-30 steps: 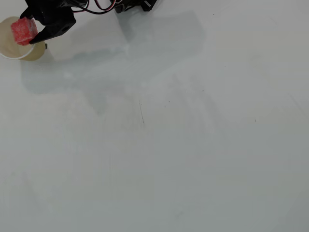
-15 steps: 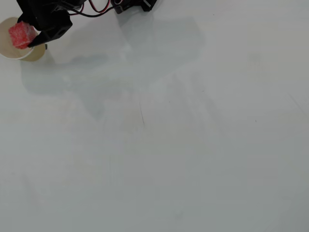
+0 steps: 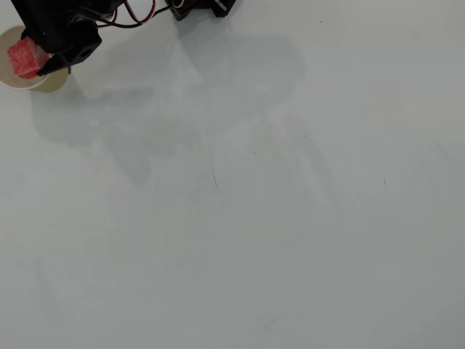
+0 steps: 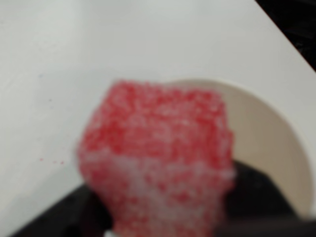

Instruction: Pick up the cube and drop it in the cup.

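In the overhead view the red cube [image 3: 25, 57] hangs over the mouth of the cream cup [image 3: 10, 75] at the far top left, held in my black gripper [image 3: 33, 59], which is shut on it. The wrist view shows the speckled cube [image 4: 158, 158] blurred and very close, filling the middle, with the cup's white rim [image 4: 276, 123] curving behind and below it on the right. A black finger [image 4: 256, 192] shows at the bottom of that view. Most of the cup is covered by the cube and the arm.
The arm's black body with red and black wires [image 3: 138, 11] runs along the top edge of the overhead view. The white table [image 3: 254, 218] spreads out to the right and below, with the arm's soft shadow across its upper part.
The gripper with the cube has slid a little further left and down the overhead view, so the cube sits more fully over the cup's mouth. The cup has not moved.
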Controlling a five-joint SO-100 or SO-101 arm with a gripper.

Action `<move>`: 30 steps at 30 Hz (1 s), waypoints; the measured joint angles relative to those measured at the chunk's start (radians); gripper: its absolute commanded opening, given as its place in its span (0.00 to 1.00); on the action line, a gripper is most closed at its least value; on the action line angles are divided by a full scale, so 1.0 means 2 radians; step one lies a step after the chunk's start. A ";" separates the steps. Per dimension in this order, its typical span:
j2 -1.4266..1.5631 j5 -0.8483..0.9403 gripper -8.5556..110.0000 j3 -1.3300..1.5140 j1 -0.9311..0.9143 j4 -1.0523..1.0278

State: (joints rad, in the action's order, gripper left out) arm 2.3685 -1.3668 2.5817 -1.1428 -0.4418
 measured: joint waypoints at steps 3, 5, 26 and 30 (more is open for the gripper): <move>-0.003 0.000 0.07 -0.003 0.000 0.000; -0.003 0.000 0.07 -0.003 -0.002 0.000; -0.067 0.000 0.07 -0.071 -0.043 -0.010; -0.067 0.000 0.07 -0.071 -0.043 -0.027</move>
State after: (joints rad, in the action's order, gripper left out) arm 2.2335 -1.3668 2.4406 -1.2287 -0.4955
